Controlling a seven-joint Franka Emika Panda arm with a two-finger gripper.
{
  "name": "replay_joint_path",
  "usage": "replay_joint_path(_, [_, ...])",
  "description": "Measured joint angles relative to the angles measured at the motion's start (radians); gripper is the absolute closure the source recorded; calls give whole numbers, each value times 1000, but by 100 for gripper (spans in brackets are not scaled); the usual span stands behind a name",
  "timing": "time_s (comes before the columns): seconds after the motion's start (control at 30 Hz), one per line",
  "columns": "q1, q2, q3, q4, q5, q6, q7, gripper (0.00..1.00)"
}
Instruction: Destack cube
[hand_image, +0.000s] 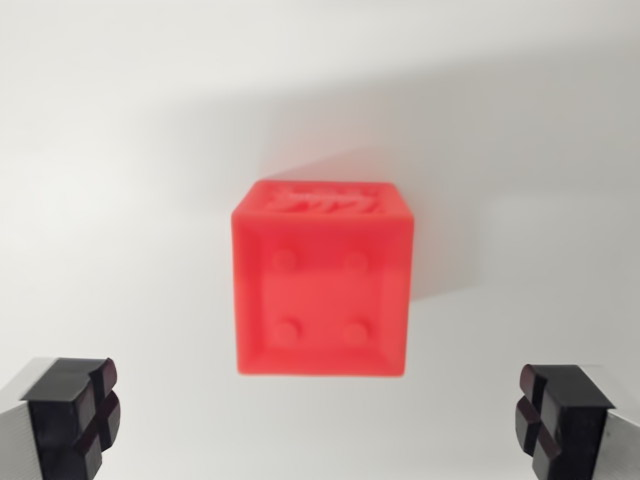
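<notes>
Clearly, the pincer (320, 420) is spread wide, its two dark fingers (75, 415) seen at about seven and five o'clock in the wrist view, nothing held or touched between them. At the centre, a red cube (322, 278) is seen resting on the white worktop (120, 150), well apart from both fingers; four round studs are shown on its near face, raised relief on the face above.
</notes>
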Motion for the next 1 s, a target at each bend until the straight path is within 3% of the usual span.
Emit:
replay_joint_path(0.47, [0, -108, 0, 1, 0, -108, 0, 0])
replay_joint_path(1.0, [0, -209, -1, 38, 0, -247, 0, 0])
